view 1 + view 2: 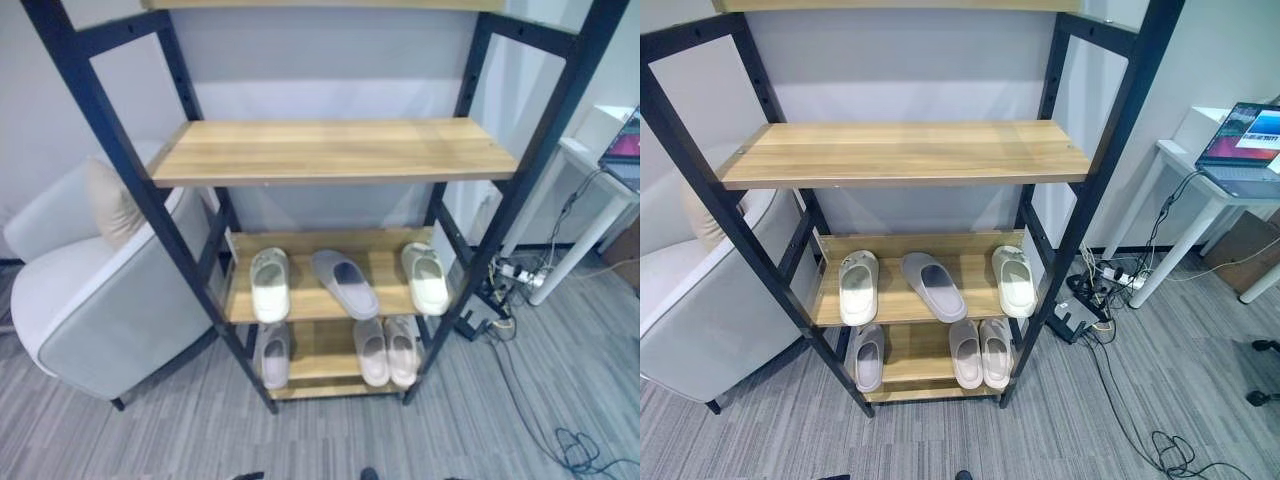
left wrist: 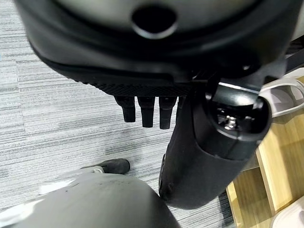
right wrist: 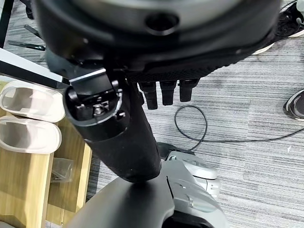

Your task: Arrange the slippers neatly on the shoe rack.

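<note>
Dark left hand point(image 2: 199, 156) hangs over grey striped carpet point(image 2: 61, 104), fingers point(image 2: 147, 111) straight and relaxed, grasping nothing; beyond its thumb side sits the corner of the black-framed shoe rack with light wooden shelves point(image 1: 330, 150). Dark right hand point(image 3: 123, 137) likewise hangs released, fingers point(image 3: 166, 92) straight, nothing held; just past its thumb side lie two pale pinkish foam slippers point(image 3: 28, 118) side by side and touching on the second shelf from the bottom.

Slippers, all on the rack, well apart from both hands:
- Third shelf from the bottom: cream foam slipper point(image 1: 270, 284) toward the left-hand side, grey fabric slipper point(image 1: 346, 282) in the middle and turned at an angle, cream foam slipper point(image 1: 426, 278) toward the right-hand side. None touch.
- Second shelf from the bottom: single pale grey slipper point(image 1: 272, 355) on the left-hand side, the pinkish pair on the right-hand side.

Upper wide shelf holds no slippers.

Surroundings: light grey upholstered armchair with a beige cushion point(image 1: 90, 270) beside the rack on the left-hand side; white table point(image 1: 1200, 180) bearing an open laptop point(image 1: 1245, 140) on the right-hand side, with a tangle of power cables and a socket strip point(image 1: 1095, 290) on the carpet beneath.
</note>
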You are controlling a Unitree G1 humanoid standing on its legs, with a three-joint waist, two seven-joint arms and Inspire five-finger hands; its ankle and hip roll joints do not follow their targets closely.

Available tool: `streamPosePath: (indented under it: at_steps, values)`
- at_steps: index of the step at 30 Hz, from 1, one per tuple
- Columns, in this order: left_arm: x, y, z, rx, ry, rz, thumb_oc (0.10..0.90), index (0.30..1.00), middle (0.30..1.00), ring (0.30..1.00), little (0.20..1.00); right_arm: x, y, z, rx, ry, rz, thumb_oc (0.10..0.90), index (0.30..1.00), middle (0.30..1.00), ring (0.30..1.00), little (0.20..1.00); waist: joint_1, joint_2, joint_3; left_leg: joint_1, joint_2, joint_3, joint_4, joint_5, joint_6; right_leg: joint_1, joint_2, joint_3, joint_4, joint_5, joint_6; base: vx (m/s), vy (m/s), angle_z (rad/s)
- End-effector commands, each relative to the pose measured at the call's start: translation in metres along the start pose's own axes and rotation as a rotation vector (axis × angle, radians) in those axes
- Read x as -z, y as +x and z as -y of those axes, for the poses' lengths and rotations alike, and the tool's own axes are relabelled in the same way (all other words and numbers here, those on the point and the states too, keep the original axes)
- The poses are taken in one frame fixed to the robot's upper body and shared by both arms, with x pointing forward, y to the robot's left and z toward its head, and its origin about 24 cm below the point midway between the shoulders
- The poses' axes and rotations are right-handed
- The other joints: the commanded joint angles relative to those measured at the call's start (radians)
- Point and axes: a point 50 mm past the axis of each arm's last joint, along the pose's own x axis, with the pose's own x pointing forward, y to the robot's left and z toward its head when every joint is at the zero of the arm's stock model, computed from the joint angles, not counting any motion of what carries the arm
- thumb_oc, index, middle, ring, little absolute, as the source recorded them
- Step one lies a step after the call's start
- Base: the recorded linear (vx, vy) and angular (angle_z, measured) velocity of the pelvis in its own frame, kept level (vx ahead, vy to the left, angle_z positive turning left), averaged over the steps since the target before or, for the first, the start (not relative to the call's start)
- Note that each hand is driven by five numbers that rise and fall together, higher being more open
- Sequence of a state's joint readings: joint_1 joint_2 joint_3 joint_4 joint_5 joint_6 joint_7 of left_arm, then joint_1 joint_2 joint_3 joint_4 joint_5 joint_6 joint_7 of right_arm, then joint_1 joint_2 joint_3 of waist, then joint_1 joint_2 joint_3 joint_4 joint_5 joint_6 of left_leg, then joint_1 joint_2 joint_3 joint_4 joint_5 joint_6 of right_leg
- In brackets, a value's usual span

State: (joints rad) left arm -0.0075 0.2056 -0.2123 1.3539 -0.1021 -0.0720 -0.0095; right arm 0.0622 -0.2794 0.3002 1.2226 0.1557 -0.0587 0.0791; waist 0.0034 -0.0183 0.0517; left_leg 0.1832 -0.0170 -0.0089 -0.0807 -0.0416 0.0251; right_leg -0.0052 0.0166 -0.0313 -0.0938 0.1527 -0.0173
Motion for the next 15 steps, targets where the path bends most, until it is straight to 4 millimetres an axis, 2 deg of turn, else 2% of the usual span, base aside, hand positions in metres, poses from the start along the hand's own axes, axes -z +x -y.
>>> streamPosePath:
  at_steps: [1,2,4,6,7,8,10,13,15]
  values:
    - [-0.002,0.001,0.016,0.050,0.055,-0.008,0.800,0.900,0.900,0.900,0.900,-0.022,0.004,-0.012,-0.050,-0.071,0.062,0.800,0.900,0.900,0.900,0.900,-0.003,0.002,0.045,-0.041,0.004,-0.047,0.011,0.000,-0.021,0.130,-0.037,0.045,0.049,-0.208,0.091,0.00,0.000,0.00]
    - [-0.011,0.002,0.004,0.021,-0.034,0.009,0.800,0.900,0.900,0.900,0.900,0.020,-0.002,0.002,0.034,0.378,-0.068,0.800,0.900,0.900,0.900,0.900,-0.021,-0.014,0.104,-0.253,0.108,0.165,0.207,0.031,-0.061,0.031,-0.046,-0.018,0.179,-0.286,0.075,0.03,-0.025,-0.07]
    - [-0.011,0.002,0.004,0.017,-0.022,0.010,0.800,0.900,0.900,0.900,0.900,0.005,0.001,0.004,0.045,0.406,-0.007,0.800,0.900,0.900,0.900,0.900,-0.025,-0.012,0.102,-0.266,0.078,0.120,0.238,0.026,-0.063,0.068,-0.051,-0.051,0.180,-0.304,0.067,0.09,0.045,0.01]
    - [-0.022,0.003,0.001,-0.002,0.043,0.055,0.800,0.900,0.900,0.900,0.900,-0.007,0.001,0.010,0.055,0.330,0.041,0.800,0.900,0.900,0.900,0.900,-0.019,-0.002,0.105,-0.313,0.106,0.163,0.175,0.094,-0.072,0.088,-0.061,-0.087,0.178,-0.316,0.065,0.09,0.182,0.83]
    - [-0.026,0.003,0.002,0.001,0.079,0.065,0.800,0.900,0.900,0.900,0.900,-0.025,0.002,0.011,0.045,0.245,0.100,0.800,0.900,0.900,0.900,0.900,-0.006,0.004,0.109,-0.314,0.113,0.165,0.105,0.102,-0.076,0.091,-0.058,-0.094,0.181,-0.320,0.071,0.10,0.178,1.17]
    - [-0.027,0.003,0.002,-0.002,0.105,0.069,0.800,0.900,0.900,0.900,0.900,-0.033,0.002,0.010,0.041,0.217,0.132,0.800,0.900,0.900,0.900,0.900,-0.005,0.004,0.105,-0.304,0.110,0.156,0.093,0.108,-0.075,0.098,-0.058,-0.099,0.182,-0.323,0.078,0.14,0.209,0.69]
    - [-0.027,0.003,0.003,-0.002,0.125,0.071,0.800,0.900,0.900,0.900,0.900,-0.047,0.001,0.008,0.026,0.167,0.196,0.800,0.900,0.900,0.900,0.900,-0.009,-0.001,0.096,-0.300,0.101,0.148,0.100,0.104,-0.071,0.109,-0.067,-0.101,0.183,-0.328,0.087,0.17,0.206,0.05]
    - [-0.028,0.003,0.002,0.001,0.169,0.079,0.800,0.900,0.900,0.900,0.900,-0.075,-0.004,0.002,-0.038,0.162,0.338,0.800,0.900,0.900,0.900,0.900,-0.005,-0.024,0.086,-0.293,0.079,0.160,0.132,0.068,-0.052,0.116,-0.100,-0.083,0.199,-0.322,0.113,0.19,0.299,-0.41]
    - [-0.028,0.003,-0.004,-0.012,0.181,0.080,0.800,0.900,0.900,0.900,0.900,-0.104,-0.012,-0.011,-0.111,0.081,0.456,0.800,0.900,0.900,0.900,0.900,0.008,-0.042,0.094,-0.278,0.058,0.163,0.152,0.023,-0.015,0.062,-0.123,-0.043,0.307,-0.307,0.145,0.13,0.351,-0.03]
